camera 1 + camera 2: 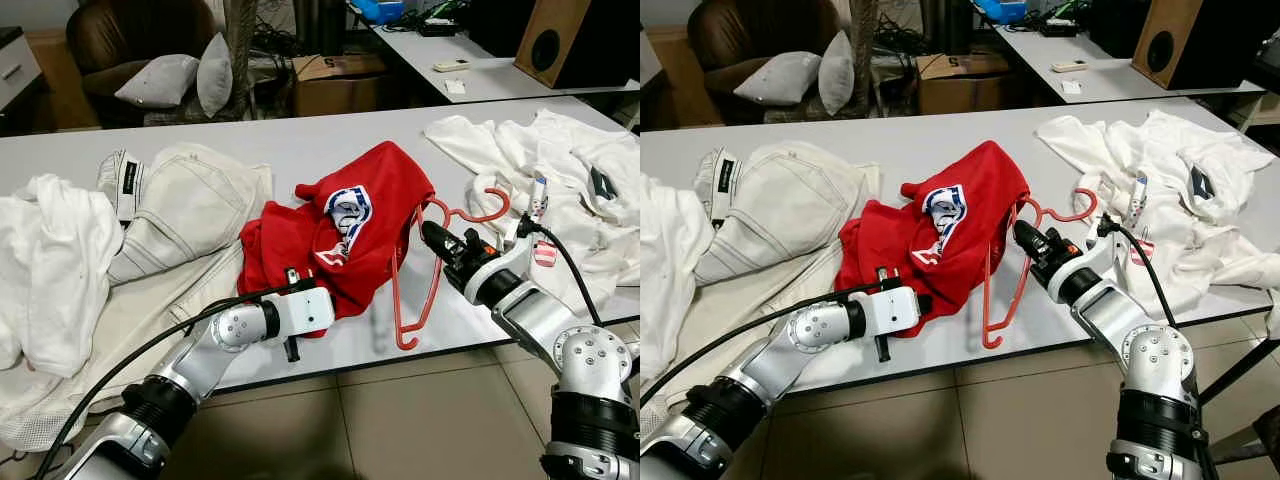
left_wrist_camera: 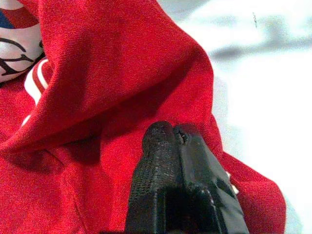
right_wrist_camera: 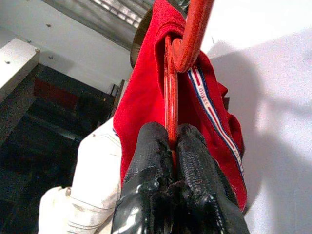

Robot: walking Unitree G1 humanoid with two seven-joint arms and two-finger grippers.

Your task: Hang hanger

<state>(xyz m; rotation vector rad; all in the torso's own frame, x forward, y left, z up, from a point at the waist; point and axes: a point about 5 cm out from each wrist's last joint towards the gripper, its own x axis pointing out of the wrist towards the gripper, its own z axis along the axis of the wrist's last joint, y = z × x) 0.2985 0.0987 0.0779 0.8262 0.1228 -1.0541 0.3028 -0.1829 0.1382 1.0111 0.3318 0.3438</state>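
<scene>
Gripping a thin red hanger (image 1: 420, 290), right gripper (image 1: 428, 236); left gripper (image 2: 173, 134) jaws closed.

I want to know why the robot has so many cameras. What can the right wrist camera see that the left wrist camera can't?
The right wrist view alone has the red hanger, its bar pinched between the right gripper fingers, plus a striped collar band and white jeans beside the shirt. The left wrist view alone has the left gripper, fingers pressed together against a fold, and part of the shirt's white printed logo. Both show the red shirt lying on the white table.
</scene>
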